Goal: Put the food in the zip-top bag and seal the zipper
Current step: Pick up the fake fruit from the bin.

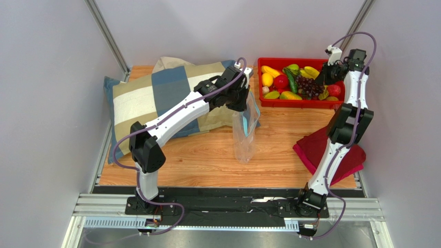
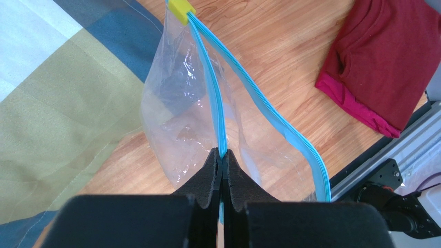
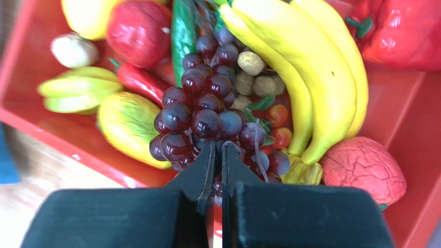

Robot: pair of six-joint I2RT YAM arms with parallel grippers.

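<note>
Left tool (image 2: 222,154) closed on the zipper (image 2: 213,88), pinching one side of the mouth strip. The zip-top bag (image 1: 244,135) hangs below it with its mouth parted, lower end down at the worktop (image 1: 207,160), beside the pillow (image 1: 155,98). Right tool (image 3: 218,150) closed, tips against the near edge of the grape bunch (image 3: 199,111) in the red tray (image 1: 297,104), bananas (image 3: 315,77) just beside. Whether a stem is pinched cannot be told.
</note>
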